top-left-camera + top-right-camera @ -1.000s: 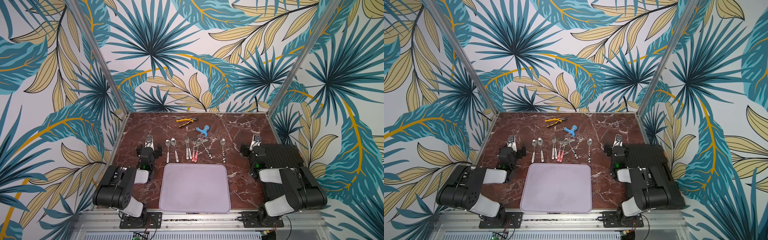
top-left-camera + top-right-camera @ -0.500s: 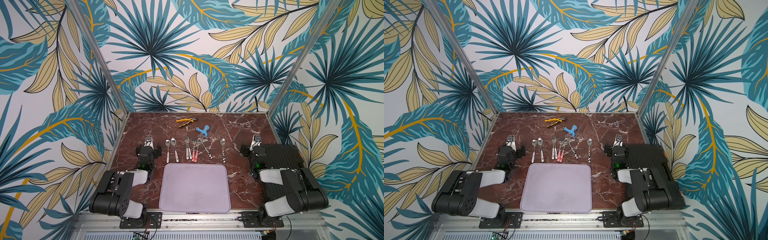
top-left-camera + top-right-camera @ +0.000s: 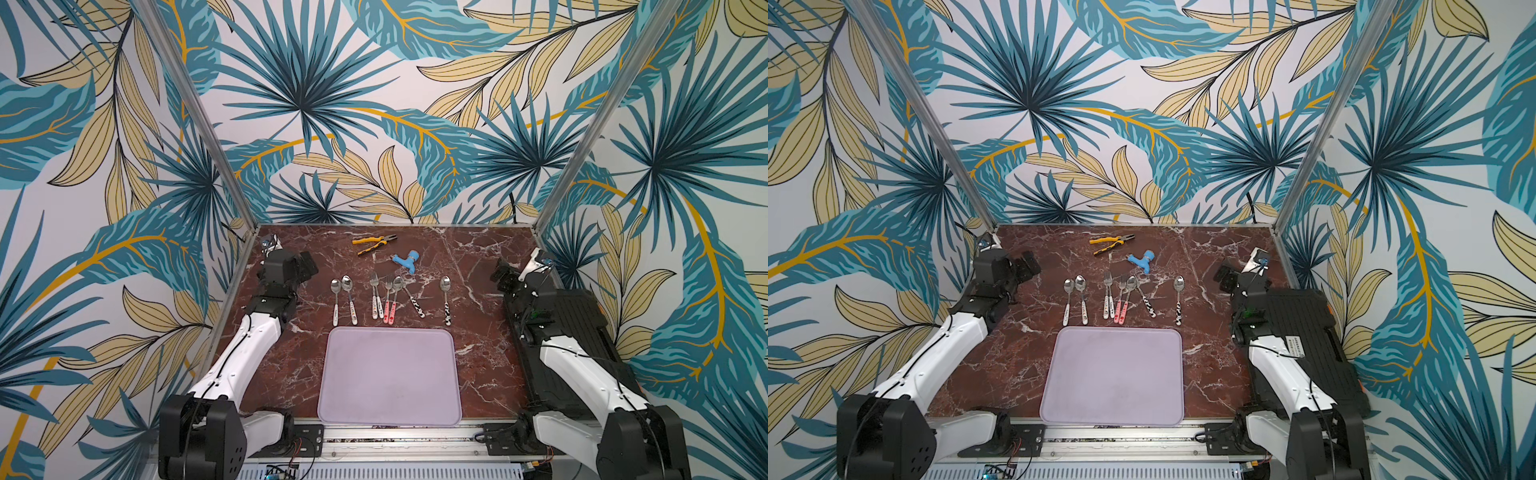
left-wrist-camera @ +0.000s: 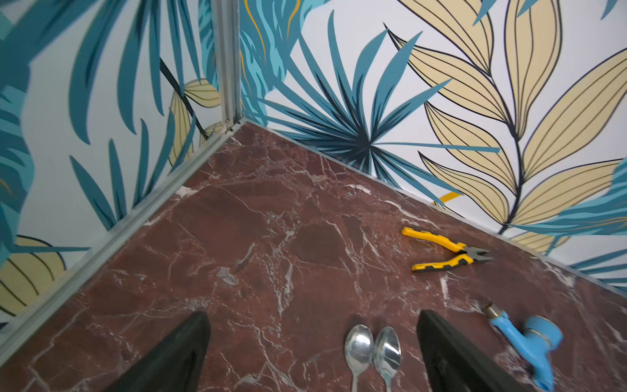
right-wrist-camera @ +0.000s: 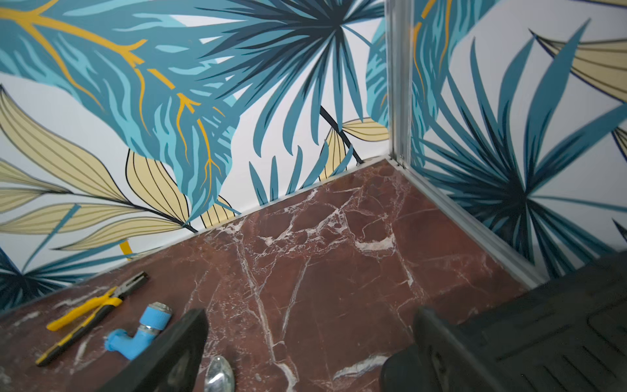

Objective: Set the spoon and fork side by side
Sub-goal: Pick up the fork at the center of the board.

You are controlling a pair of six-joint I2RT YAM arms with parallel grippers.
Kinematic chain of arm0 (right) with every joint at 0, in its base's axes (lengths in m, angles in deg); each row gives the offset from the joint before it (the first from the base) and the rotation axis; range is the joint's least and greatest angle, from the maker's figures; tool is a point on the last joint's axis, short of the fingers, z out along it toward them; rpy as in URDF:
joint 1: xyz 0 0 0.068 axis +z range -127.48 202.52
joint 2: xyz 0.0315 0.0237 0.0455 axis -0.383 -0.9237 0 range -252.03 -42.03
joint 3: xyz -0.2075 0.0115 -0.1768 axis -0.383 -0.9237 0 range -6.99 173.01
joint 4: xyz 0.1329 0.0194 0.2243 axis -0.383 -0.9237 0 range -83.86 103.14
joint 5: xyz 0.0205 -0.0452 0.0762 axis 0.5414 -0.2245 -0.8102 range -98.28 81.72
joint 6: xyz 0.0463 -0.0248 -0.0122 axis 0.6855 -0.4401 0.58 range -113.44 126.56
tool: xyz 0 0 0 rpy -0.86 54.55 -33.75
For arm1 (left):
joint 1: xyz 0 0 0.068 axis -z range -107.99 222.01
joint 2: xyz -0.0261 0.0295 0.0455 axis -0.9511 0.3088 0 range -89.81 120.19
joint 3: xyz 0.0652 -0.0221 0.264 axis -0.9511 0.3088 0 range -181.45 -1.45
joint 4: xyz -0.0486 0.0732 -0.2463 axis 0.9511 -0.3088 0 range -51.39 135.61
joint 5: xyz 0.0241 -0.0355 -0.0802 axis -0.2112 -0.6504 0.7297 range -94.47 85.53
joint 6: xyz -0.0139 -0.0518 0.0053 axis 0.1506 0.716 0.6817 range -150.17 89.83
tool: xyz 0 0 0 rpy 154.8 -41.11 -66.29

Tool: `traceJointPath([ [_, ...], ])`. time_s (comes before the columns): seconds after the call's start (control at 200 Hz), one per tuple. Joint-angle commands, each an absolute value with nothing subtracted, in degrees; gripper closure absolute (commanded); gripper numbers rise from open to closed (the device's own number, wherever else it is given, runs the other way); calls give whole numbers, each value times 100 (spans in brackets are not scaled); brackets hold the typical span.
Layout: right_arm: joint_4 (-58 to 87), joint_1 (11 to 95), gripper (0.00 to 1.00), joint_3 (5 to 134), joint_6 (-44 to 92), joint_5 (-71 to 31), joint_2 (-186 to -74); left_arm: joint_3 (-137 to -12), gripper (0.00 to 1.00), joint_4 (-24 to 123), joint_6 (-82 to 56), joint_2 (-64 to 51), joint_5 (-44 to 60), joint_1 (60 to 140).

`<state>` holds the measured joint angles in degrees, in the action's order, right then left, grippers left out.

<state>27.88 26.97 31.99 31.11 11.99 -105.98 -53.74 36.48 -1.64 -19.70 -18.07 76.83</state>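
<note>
Zero progress is recorded: left gripper (image 4: 312,342) and right gripper (image 5: 310,339) are open, empty; spoon (image 3: 446,300) and fork (image 3: 375,297) lie untouched on the tabletop (image 3: 478,257).

Left tool (image 4: 312,322) spread wide, right tool (image 5: 310,319) spread wide, both empty

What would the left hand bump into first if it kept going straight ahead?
Probably nothing soon. Ahead of the left hand there is only bare table, then the wall. The spoons look lower than it, the pliers off to the side; depth is hard to judge.
</note>
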Motion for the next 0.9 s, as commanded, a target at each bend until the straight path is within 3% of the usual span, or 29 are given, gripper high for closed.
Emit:
traceJointPath([
  [0.0,1071,2700,0,3762,3910,1087,-10558,-5843,0,2427,601,-1679,-665,7652],
  [0.19,548,2700,0,4082,3788,637,-10481,-6740,0,1573,626,-862,-264,8124],
  [0.491,444,2700,0,3974,3815,789,-10251,-7399,0,1351,685,276,-177,9190],
  [0.891,392,2700,0,3941,3905,896,-10377,-8073,31,911,514,1613,-346,9846],
])
